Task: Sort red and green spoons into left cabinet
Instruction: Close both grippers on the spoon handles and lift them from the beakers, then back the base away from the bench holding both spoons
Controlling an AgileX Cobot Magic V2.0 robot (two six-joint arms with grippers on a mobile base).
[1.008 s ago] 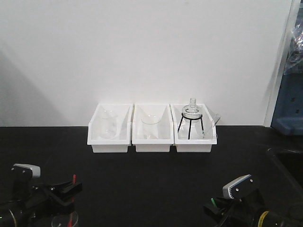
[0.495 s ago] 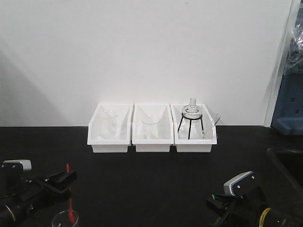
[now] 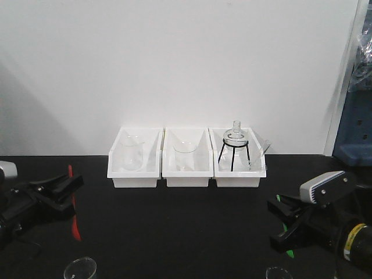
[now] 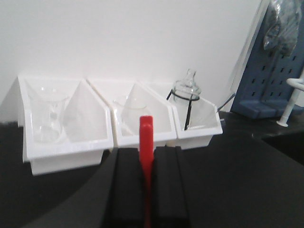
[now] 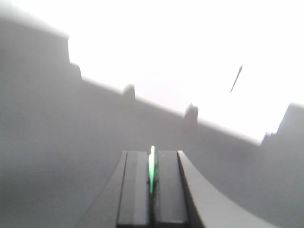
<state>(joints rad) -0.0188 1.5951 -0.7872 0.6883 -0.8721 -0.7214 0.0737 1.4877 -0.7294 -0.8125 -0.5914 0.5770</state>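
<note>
L claw [image 3: 72, 185] is held up at approx 8 o'clock of the black counter [image 3: 186, 221], jaws clenched on the red spoon [image 3: 74, 224]. The spoon stands near upright: its top pokes above the jaws toward 12 and the longer part hangs toward 6. Its lower end is clear of the counter. On the L wrist cam the red spoon [image 4: 146, 137] is pinched btwn two black pads [image 4: 127, 185] and runs straight out to 12. A glass rim [image 3: 79, 268] shows at the bottom edge, at 6 from the spoon.

At 12, against the white wall, three white bins stand side by side. The L bin [image 3: 133, 177] holds a beaker [image 3: 132, 152], the mid bin [image 3: 187, 179] holds another beaker [image 3: 185, 156], and the R bin [image 3: 239, 179] holds a round flask [image 3: 235, 135] on a black tripod [image 3: 233, 157].

R claw [image 3: 282, 224] is at approx 4 o'clock, clamped on the green spoon [image 3: 278, 198], w/ only small green bits peeking above and below the jaws. The R wrist cam is blurry, but the green spoon [image 5: 151, 171] shows as a thin sliver squeezed btwn the pads. A blue pegboard unit [image 3: 354, 133] stands at 3, far R.
</note>
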